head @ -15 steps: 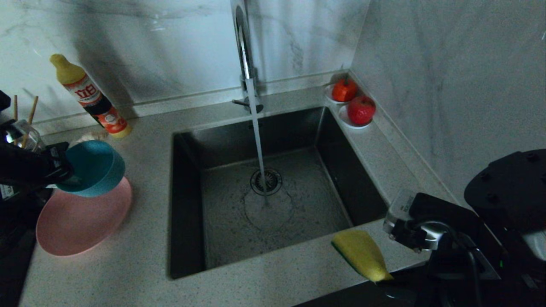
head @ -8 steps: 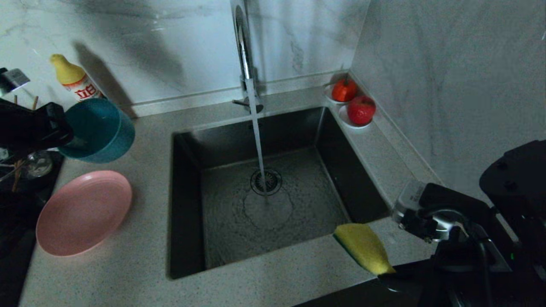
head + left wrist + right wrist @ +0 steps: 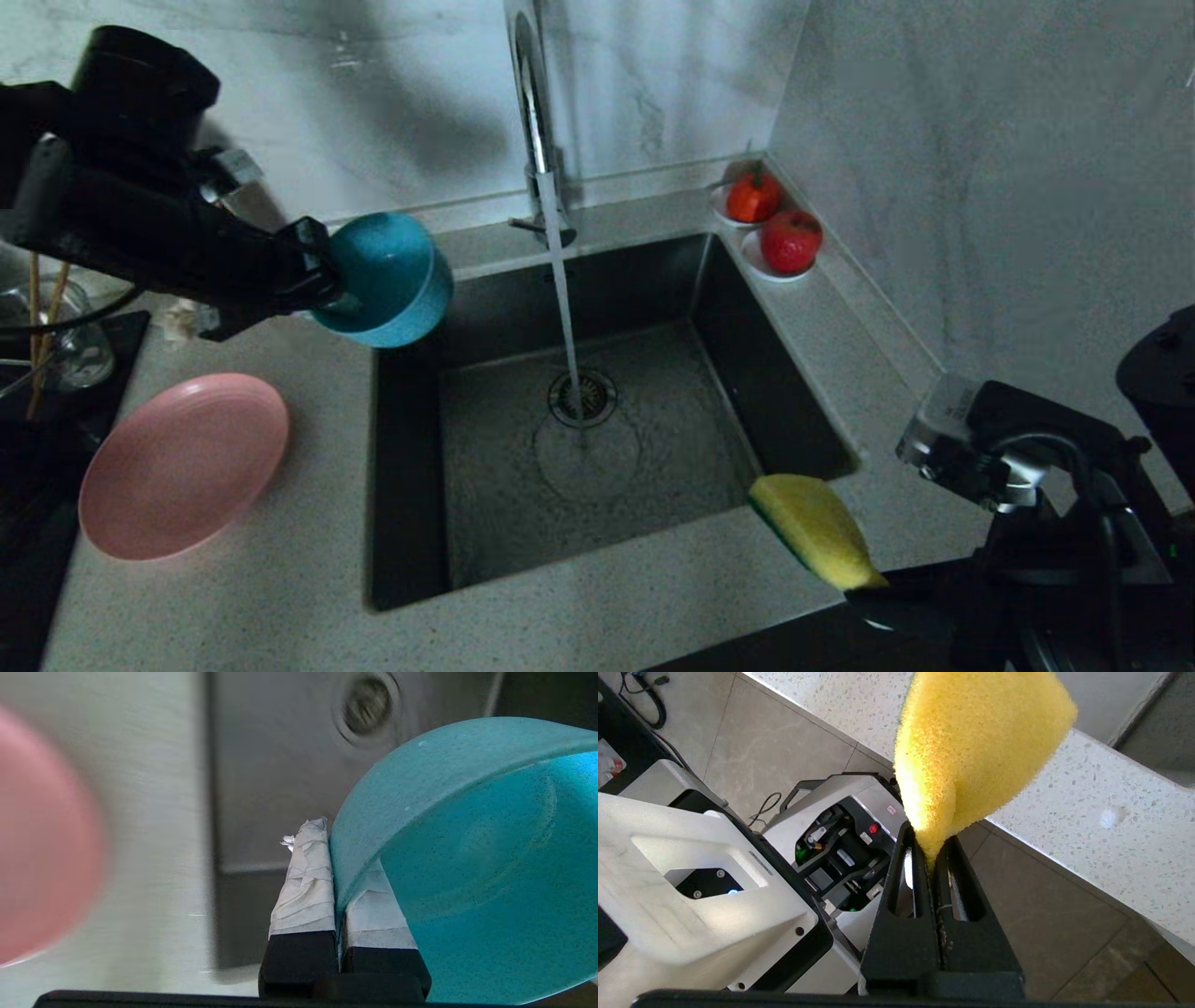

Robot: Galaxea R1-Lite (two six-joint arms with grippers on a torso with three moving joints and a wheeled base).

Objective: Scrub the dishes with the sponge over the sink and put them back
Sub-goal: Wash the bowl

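My left gripper (image 3: 338, 301) (image 3: 337, 858) is shut on the rim of the teal bowl (image 3: 385, 278) (image 3: 472, 858), holding it tilted in the air over the sink's (image 3: 411, 485) back-left corner. The pink plate (image 3: 182, 464) lies flat on the counter left of the sink. Chopsticks (image 3: 45, 308) stand in a glass cup at the far left. Near the counter's front edge, my right gripper (image 3: 864, 590) (image 3: 931, 851) is shut on one end of the yellow sponge (image 3: 814, 527) (image 3: 976, 751), which is over the counter in front of the sink's front-right corner.
Water runs from the chrome faucet (image 3: 532, 112) down to the drain strainer (image 3: 583, 396). Two red fruits (image 3: 790, 239) on white saucers sit at the back right corner. A glass cup (image 3: 65, 341) stands on a dark mat at the far left.
My left arm has lifted the teal bowl off the pink plate and carried it right and back, to the sink's left edge. The sponge has shifted slightly right.
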